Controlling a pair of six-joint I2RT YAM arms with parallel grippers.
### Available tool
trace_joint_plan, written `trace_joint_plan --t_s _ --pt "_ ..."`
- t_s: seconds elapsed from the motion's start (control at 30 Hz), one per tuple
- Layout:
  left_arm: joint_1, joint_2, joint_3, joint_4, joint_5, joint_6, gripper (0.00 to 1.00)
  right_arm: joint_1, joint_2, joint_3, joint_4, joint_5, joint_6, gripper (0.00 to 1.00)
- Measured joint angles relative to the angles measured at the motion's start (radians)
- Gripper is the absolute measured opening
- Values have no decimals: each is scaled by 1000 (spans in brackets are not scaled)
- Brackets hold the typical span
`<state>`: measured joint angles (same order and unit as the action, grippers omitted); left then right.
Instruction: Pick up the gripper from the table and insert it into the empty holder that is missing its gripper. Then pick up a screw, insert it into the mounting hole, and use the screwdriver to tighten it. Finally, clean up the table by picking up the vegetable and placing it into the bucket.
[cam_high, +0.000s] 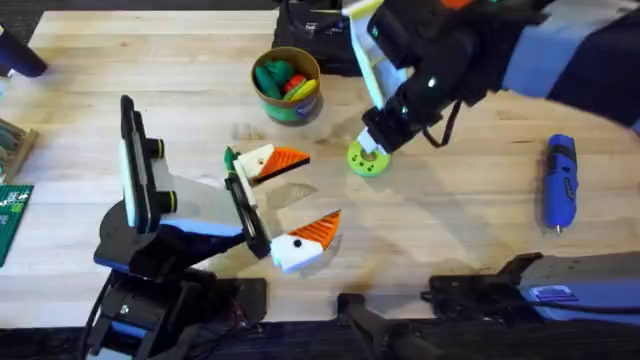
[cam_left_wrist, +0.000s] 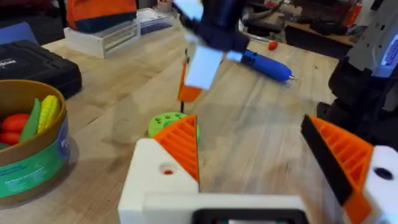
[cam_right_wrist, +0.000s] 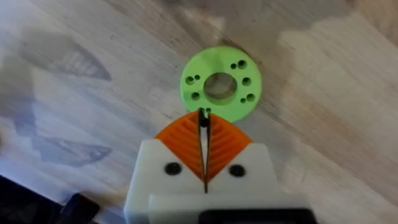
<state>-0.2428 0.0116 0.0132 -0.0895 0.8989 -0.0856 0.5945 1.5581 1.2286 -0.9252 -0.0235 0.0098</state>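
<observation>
Right gripper (cam_right_wrist: 204, 134), fingers together on a small dark screw, hovers over green disc (cam_right_wrist: 219, 88); left gripper (cam_high: 290, 200) spread apart. Screwdriver (cam_high: 559, 181) lies on table (cam_high: 450, 210); bucket (cam_high: 286, 84) holds vegetables

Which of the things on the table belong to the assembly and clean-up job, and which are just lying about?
Job in hand:
- blue electric screwdriver
- bucket, toy vegetables already inside
- green disc with holes, probably, since the shut right tool hangs over it

Lying about:
- black case
- green circuit board
</observation>
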Motion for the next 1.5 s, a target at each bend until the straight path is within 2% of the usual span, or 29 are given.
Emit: trace_joint_plan --t_s 0.17,0.27,0.4,0.57,0.73,1.07,1.33,1.5 --pt "0 0 0 0 0 0 985 11 0 175 -98 -20 -30 7" --pt "0 0 0 0 0 0 985 42 0 273 -99 -81 -46 7" --pt "0 0 0 0 0 0 985 109 -1 342 -76 -190 -55 7" --pt "0 0 0 0 0 0 985 196 -1 349 -46 -301 -55 7" --pt "0 0 0 0 0 0 985 259 -1 349 -10 -341 -55 7" --pt "0 0 0 0 1 0 985 291 9 349 11 -344 -44 7" --pt "0 0 0 0 1 0 985 295 17 349 12 -290 5 7" --pt "0 0 0 0 2 0 985 325 17 349 12 -265 23 7"
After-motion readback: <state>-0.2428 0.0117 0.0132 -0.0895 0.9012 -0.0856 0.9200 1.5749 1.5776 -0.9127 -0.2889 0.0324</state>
